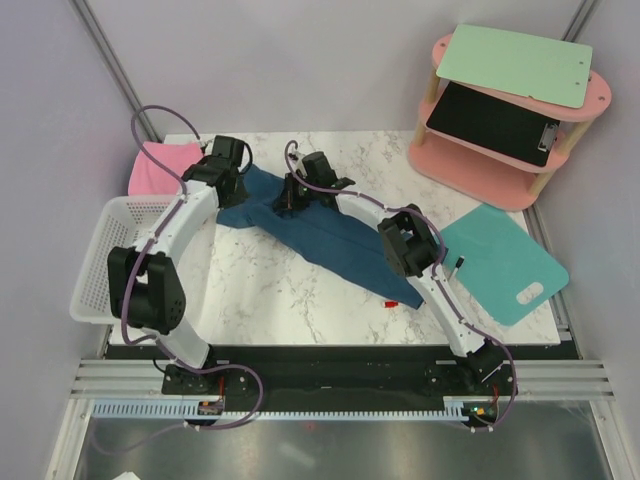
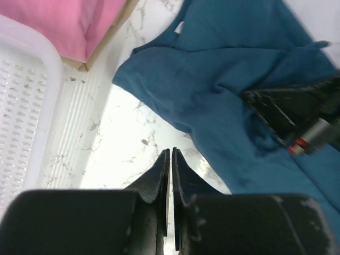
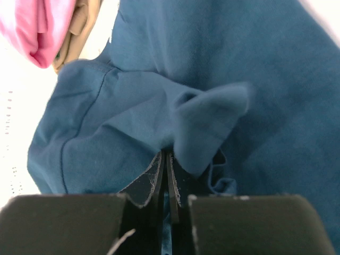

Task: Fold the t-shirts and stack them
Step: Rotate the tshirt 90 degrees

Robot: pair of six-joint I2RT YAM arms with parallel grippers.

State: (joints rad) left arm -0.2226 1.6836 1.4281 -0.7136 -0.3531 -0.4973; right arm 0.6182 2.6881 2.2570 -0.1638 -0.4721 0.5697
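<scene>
Far left, the white basket (image 1: 100, 260) overhangs the table (image 1: 280, 290) edge. Just behind it, at the far-left corner, sits the pink t-shirt (image 1: 158, 168), already neatly folded.

Next comes the left hand (image 2: 170, 154). Its fingers are pressed together with only a hairline slit between them, and they carry nothing. It hovers over bare marble just short of the teal t-shirt (image 1: 330, 240), whose nearest edge curls up beside it.

That shirt runs in a rumpled diagonal across the middle of the table, from the far left down toward the near right.

Near its far-left end is the right hand (image 3: 166, 156), clamped on a peak of teal cloth, with a fold standing up around the fingertips.

This reads as the flattening stage, with folding some way off. To do it well, the left hand should spread its fingers and take the loose edge by a single layer. Then the two hands draw apart, low and level, so the creases pull out. They sit close together, so watch for a clash, and keep the cloth off the pink one.

Further right lies the turquoise mat (image 1: 505, 260), with the pink shelf (image 1: 510, 110) behind it. Both are well apart from the action.
</scene>
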